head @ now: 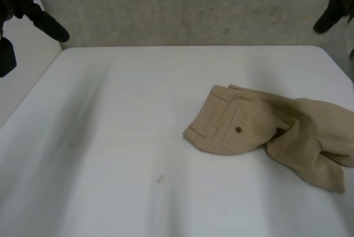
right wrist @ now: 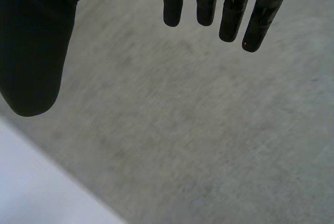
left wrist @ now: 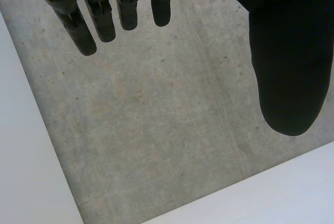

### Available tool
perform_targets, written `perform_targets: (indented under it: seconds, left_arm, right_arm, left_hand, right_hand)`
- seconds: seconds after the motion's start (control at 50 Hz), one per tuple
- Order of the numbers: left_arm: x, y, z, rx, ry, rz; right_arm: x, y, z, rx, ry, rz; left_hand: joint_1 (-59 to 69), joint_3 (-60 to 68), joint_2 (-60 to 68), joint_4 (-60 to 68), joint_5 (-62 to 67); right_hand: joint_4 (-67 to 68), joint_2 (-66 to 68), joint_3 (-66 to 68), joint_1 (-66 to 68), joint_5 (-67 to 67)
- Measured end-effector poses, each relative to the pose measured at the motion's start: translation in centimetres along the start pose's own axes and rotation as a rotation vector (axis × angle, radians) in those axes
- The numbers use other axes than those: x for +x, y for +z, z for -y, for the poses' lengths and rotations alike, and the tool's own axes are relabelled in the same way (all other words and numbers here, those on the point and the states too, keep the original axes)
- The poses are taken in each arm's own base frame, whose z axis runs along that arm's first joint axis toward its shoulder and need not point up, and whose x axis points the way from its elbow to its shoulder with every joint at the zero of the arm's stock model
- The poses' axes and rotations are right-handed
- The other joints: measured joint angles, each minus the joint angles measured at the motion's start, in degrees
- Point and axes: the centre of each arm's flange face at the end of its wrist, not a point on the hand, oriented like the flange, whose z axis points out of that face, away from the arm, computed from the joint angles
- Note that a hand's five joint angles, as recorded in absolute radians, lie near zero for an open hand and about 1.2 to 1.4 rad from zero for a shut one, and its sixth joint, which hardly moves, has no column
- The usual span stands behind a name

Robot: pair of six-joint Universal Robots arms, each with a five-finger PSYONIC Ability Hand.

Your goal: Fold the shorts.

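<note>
Nearest the camera, the white desk [head: 110, 154] is showing a bare front, with only a small dark speck [head: 159, 179] sitting toward 6 o'clock. Moving up and across to about 3 o'clock from the desk's middle, the tan shorts [head: 265, 132] are lying in a loose, rumpled heap. The waistband end is pointing toward 9 o'clock, and a back pocket with a dark button [head: 238, 130] is facing up. The legs are bunching and trailing off toward 4 o'clock, one lapping over the other.

Farther back, at 10 o'clock past the desk's far corner, the left robot hand [head: 41, 19] is hanging well apart from the shorts. In its wrist view, its fingers [left wrist: 78, 25] are reaching out straight with the thumb [left wrist: 284, 67] spread wide, gripping nothing. Over at 2 o'clock, the right robot hand [head: 333, 15] is doing the same. Its fingers [right wrist: 206, 2] are extended, its thumb [right wrist: 31, 51] is set apart, and nothing is in its grasp. Beyond both, the grey concrete wall [head: 182, 10] is standing past the desk's far edge.
</note>
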Motion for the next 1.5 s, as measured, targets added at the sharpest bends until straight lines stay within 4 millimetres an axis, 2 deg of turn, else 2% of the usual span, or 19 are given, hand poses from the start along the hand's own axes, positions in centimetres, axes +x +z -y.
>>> perform_targets:
  seconds: [0.02, 0.08, 0.2, 0.34, 0.56, 0.84, 0.94, 1.0, 1.08, 1.16, 1.22, 1.26, 1.34, 1.42, 1.46, 1.48, 1.5]
  left_arm:
    - [0.0, 0.0, 0.0, 0.001, 0.001, -0.001]
    - [0.1, 0.0, 0.1, 0.001, 0.001, -0.004]
    - [0.3, 0.3, -0.3, -0.014, 0.003, -0.035]
    - [0.5, 0.2, -0.5, -0.036, 0.004, -0.062]
    - [0.8, -0.1, -0.9, -0.063, 0.005, -0.074]
    - [0.9, 0.0, -1.6, -0.080, 0.007, -0.078]
    - [1.5, 0.4, -3.1, -0.100, 0.004, -0.102]
    - [2.5, 0.9, -4.6, -0.123, 0.001, -0.138]
    - [5.0, 1.4, -7.8, -0.183, -0.003, -0.225]
    - [6.7, 1.6, -10.3, -0.232, -0.002, -0.275]
    - [7.5, 1.9, -12.0, -0.265, 0.001, -0.294]
    - [7.9, 2.1, -13.4, -0.290, 0.005, -0.300]
    - [8.0, 2.4, -14.2, -0.302, 0.008, -0.293]
    - [7.6, 2.7, -14.2, -0.297, 0.009, -0.274]
    - [7.4, 2.8, -14.0, -0.293, 0.010, -0.266]
    - [7.4, 2.8, -14.0, -0.292, 0.010, -0.265]
    - [7.2, 2.9, -13.8, -0.285, 0.010, -0.257]
  right_arm:
    - [0.5, -0.1, 0.7, 0.019, 0.040, -0.019]
    - [0.8, -0.2, 1.0, 0.016, 0.081, -0.022]
    - [0.8, -0.8, 0.1, -0.073, 0.227, 0.067]
    - [0.6, -0.7, -0.7, -0.135, 0.299, 0.233]
    - [1.7, -0.2, -1.3, -0.158, 0.259, 0.262]
    - [1.0, -0.6, -2.0, -0.175, 0.169, 0.307]
    - [-0.3, -1.1, -3.7, -0.205, 0.001, 0.389]
    - [-0.9, -1.4, -4.8, -0.222, -0.083, 0.427]
    - [-2.1, -2.0, -6.1, -0.244, -0.158, 0.489]
    - [-3.4, -2.4, -7.5, -0.276, -0.179, 0.540]
    - [-4.5, -2.4, -9.1, -0.314, -0.193, 0.578]
    - [-5.8, -2.3, -11.3, -0.365, -0.207, 0.616]
    - [-7.2, -2.1, -14.0, -0.428, -0.209, 0.652]
    - [-8.8, -1.7, -17.1, -0.485, -0.176, 0.667]
    - [-9.3, -1.5, -18.0, -0.491, -0.154, 0.659]
    - [-9.4, -1.4, -18.2, -0.490, -0.149, 0.656]
    - [-9.8, -1.2, -18.8, -0.484, -0.129, 0.644]
  left_hand:
    - [0.0, 0.0, 0.0, 0.0, 0.0]
    - [0.0, 0.0, 0.0, 0.0, 0.0]
    - [0.0, 0.0, 0.0, 0.0, 0.0]
    - [0.0, 0.0, 0.0, 0.0, 0.0]
    - [0.0, 0.0, 0.0, 0.0, 0.0]
    - [0.0, 0.0, 0.0, 0.0, 0.0]
    - [0.0, 0.0, 0.0, 0.0, 0.0]
    - [0.0, 0.0, 0.0, 0.0, 0.0]
    - [0.0, 0.0, 0.0, 0.0, 0.0]
    - [0.0, 0.0, 0.0, 0.0, 0.0]
    - [0.0, 0.0, 0.0, 0.0, 0.0]
    - [0.0, 0.0, 0.0, 0.0, 0.0]
    - [0.0, 0.0, 0.0, 0.0, 0.0]
    - [0.0, 0.0, 0.0, 0.0, 0.0]
    - [0.0, 0.0, 0.0, 0.0, 0.0]
    - [0.0, 0.0, 0.0, 0.0, 0.0]
    - [0.0, 0.0, 0.0, 0.0, 0.0]
  right_hand:
    - [0.0, 0.0, 0.0, 0.0, 0.0]
    - [0.0, 0.0, 0.0, 0.0, 0.0]
    - [0.0, 0.0, 0.0, 0.0, 0.0]
    - [0.0, 0.0, 0.0, 0.0, 0.0]
    - [0.0, 0.0, 0.0, 0.0, 0.0]
    - [0.0, 0.0, 0.0, 0.0, 0.0]
    - [0.0, 0.0, 0.0, 0.0, 0.0]
    - [0.0, 0.0, 0.0, 0.0, 0.0]
    - [0.0, 0.0, 0.0, 0.0, 0.0]
    - [0.0, 0.0, 0.0, 0.0, 0.0]
    - [0.0, 0.0, 0.0, 0.0, 0.0]
    - [0.0, 0.0, 0.0, 0.0, 0.0]
    - [0.0, 0.0, 0.0, 0.0, 0.0]
    - [1.3, 1.7, 2.4, 1.4, 1.3]
    - [10.2, 11.2, 12.1, 9.1, 9.5]
    - [10.2, 11.2, 12.1, 9.1, 9.5]
    - [21.2, 22.6, 23.2, 18.2, 19.9]
